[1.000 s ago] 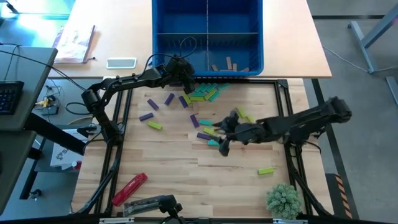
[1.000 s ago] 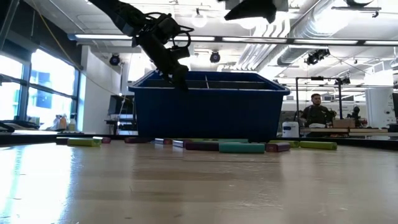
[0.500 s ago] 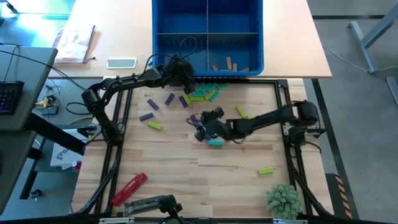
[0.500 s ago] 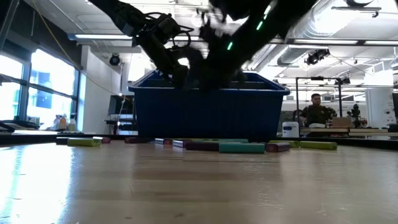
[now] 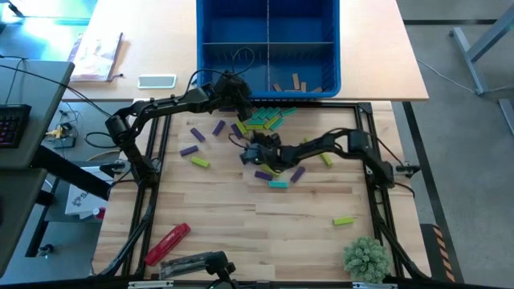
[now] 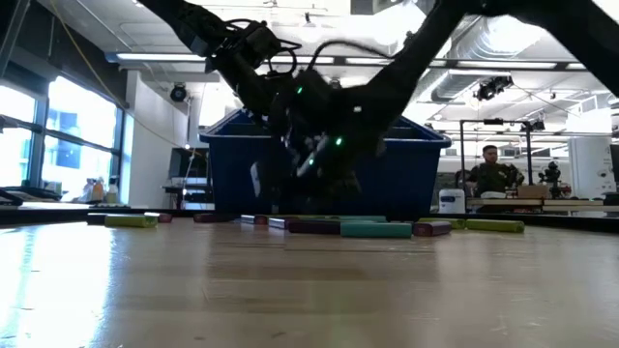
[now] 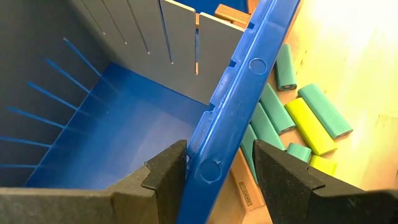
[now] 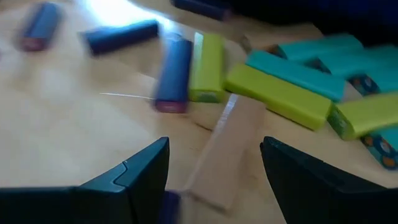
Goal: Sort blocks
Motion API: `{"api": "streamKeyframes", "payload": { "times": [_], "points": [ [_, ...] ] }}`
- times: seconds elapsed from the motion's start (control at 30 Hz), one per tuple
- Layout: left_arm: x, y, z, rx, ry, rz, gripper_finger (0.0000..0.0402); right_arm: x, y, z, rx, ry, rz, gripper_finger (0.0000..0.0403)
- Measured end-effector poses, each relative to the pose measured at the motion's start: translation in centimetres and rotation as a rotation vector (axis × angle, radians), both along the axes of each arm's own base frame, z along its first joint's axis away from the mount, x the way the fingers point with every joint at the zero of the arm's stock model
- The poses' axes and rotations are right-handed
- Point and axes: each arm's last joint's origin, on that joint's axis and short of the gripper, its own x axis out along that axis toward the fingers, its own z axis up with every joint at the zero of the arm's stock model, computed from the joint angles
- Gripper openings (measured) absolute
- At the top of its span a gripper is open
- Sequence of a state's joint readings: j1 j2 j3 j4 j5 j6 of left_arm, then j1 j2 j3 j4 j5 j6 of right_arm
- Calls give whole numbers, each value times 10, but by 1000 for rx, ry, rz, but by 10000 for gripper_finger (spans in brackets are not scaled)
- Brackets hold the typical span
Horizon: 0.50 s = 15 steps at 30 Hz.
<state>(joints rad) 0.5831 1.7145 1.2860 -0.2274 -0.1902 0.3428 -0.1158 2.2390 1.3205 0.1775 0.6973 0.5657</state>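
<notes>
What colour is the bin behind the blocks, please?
Blue; the bin shows best in the high view.

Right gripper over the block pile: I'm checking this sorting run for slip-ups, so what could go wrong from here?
The right gripper, open, points at a tan block touching a lime block and lying beside a purple one; closing could catch or scatter neighbours. The left gripper, open, straddles the blue bin's rim; closing or dropping could hit the wall. The arms work near each other, so they might collide.

Table-level view: a dark blue bin (image 6: 387, 174) stands at the far edge, two dark arms reaching down before it. Purple, teal and lime blocks (image 6: 375, 229) lie along its base. A person (image 6: 493, 174) sits behind.
</notes>
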Motion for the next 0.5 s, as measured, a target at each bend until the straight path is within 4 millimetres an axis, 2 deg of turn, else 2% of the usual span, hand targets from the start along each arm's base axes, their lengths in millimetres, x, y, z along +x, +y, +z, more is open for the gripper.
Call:
{"api": "streamKeyframes", "payload": {
  "times": [0.3,0.4,0.5],
  "points": [
    [0,0,0,0,0,0,164,2,-24,-18,126,-83,-125,234],
    [0,0,0,0,0,0,164,0,-26,-19,131,-76,-131,209],
    [0,0,0,0,0,0,164,1,-24,-19,124,-62,-118,167]
  ]
}}
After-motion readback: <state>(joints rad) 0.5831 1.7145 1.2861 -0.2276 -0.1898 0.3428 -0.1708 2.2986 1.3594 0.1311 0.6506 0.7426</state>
